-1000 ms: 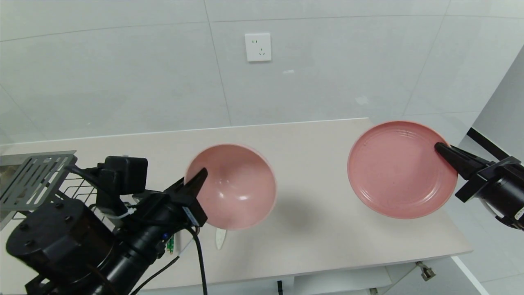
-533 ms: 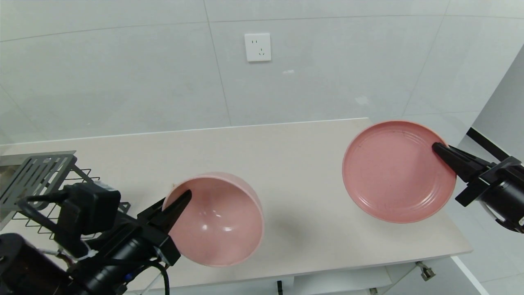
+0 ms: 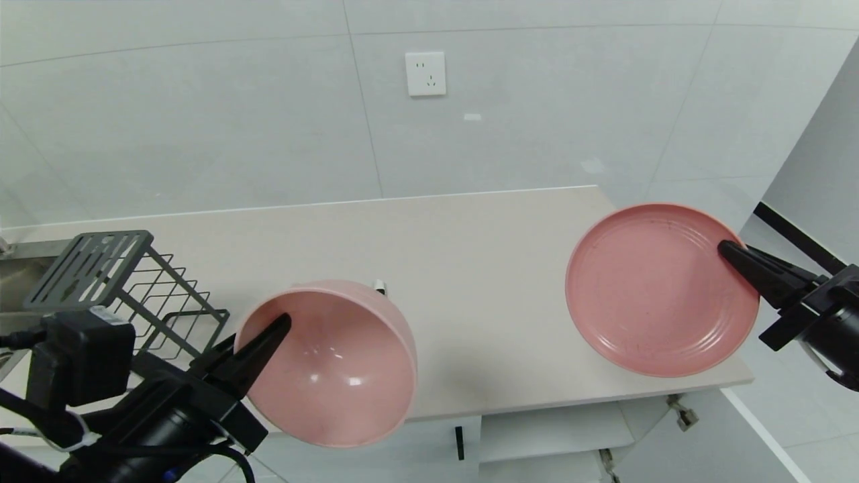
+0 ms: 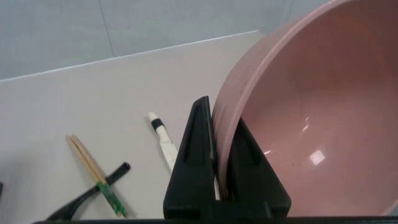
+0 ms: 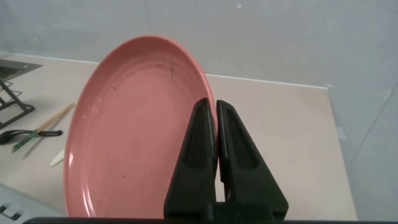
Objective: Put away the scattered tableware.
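At far left, black wire rack on the surface; beside it, tilted pink bowl above the near edge, rim clamped in left end effector; at right, tilted pink plate over the surface's end, rim clamped in right end effector.

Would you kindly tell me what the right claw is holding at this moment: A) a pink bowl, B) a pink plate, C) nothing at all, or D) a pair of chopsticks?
B: the right claw is clamped on the rim of the pink plate, which hangs tilted in the air, while the pink bowl is gripped by the left claw.
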